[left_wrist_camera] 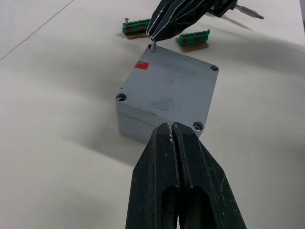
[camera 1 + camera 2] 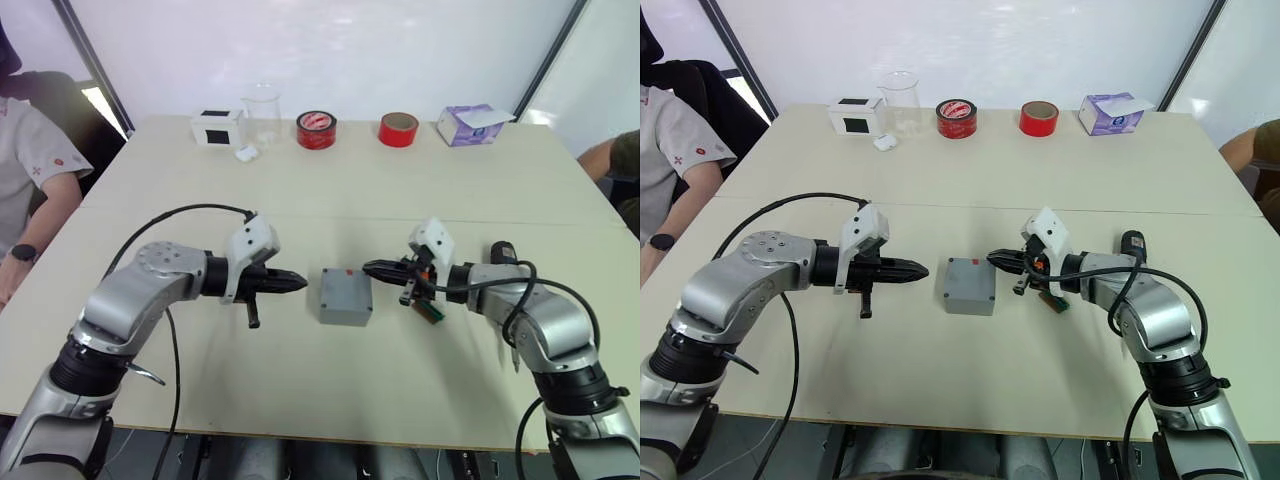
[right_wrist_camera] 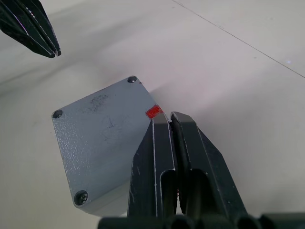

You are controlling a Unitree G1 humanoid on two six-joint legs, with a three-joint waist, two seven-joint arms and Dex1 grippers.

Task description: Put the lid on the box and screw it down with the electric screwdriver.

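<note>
With the lid (image 1: pixel 167 88) seated on the box (image 2: pixel 345 311), the left gripper (image 2: pixel 300 284) was closed and empty and the right gripper was closed on a screw; fetching the electric screwdriver (image 2: pixel 501 252) came next.

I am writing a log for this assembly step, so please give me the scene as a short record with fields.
lid: seated on the box, red mark up
corner screws: seen in three corners
left pincer: shut, empty, hovering beside the box
right pincer: shut on a thin screw at the fourth corner, by the red mark
electric screwdriver: lying on the table by the right arm, not held
circuit boards: two green ones on the table near the right pincer
</note>
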